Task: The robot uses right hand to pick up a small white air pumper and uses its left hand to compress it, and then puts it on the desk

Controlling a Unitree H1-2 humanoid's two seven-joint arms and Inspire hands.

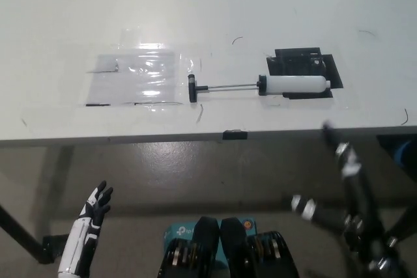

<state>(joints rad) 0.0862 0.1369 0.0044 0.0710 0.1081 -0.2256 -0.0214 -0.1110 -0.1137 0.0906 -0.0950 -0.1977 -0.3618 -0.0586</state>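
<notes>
A small white air pump (293, 85) lies flat on the white desk (208, 17), its rod pulled out to the left and ending in a black T-handle (192, 88). Its barrel rests over a black patch (301, 63) on the desk. My black right hand (342, 180) is raised above the desk's height, in front of it at the lower right, fingers spread, holding nothing. My white left hand (96, 205) is at the lower left, about level with the desk top in front of its edge, with its fingers apart and empty.
A sheet of clear plastic film (140, 76) is taped to the desk left of the pump handle. The desk's front edge (130, 138) runs across the picture, with a small black clip (235, 135) on it. Floor shows below.
</notes>
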